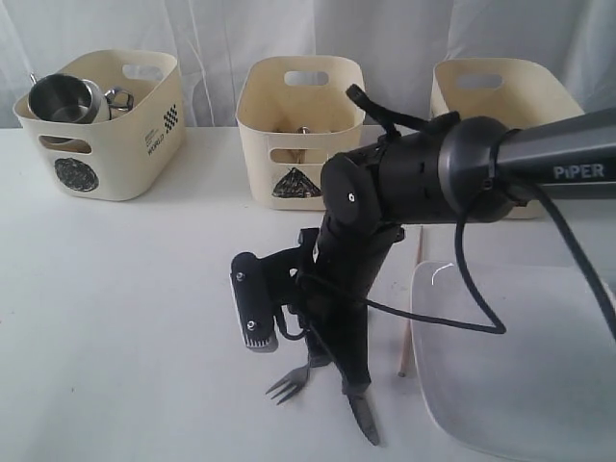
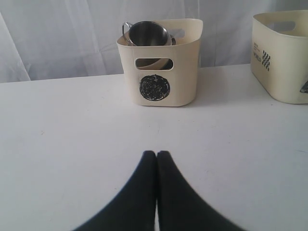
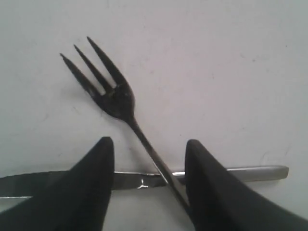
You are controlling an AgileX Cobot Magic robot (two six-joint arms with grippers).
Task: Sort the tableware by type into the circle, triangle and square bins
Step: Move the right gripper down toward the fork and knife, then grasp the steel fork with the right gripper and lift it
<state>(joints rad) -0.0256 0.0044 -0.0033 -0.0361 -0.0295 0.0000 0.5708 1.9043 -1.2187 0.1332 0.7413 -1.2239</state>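
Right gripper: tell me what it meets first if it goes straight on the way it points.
The handle of the fork, most likely. The right gripper, open, points down at the table with that handle between its fingers, crossing the knife there. Which lies on top is hard to judge.

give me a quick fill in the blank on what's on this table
1. The steel mugs sit in the bin marked with a black ____.
2. The middle bin carries a black ____.
3. Under the open right gripper, the fork crosses a ____.
4. The left gripper is ____ and holds nothing.
Missing words: circle; triangle; knife; shut.
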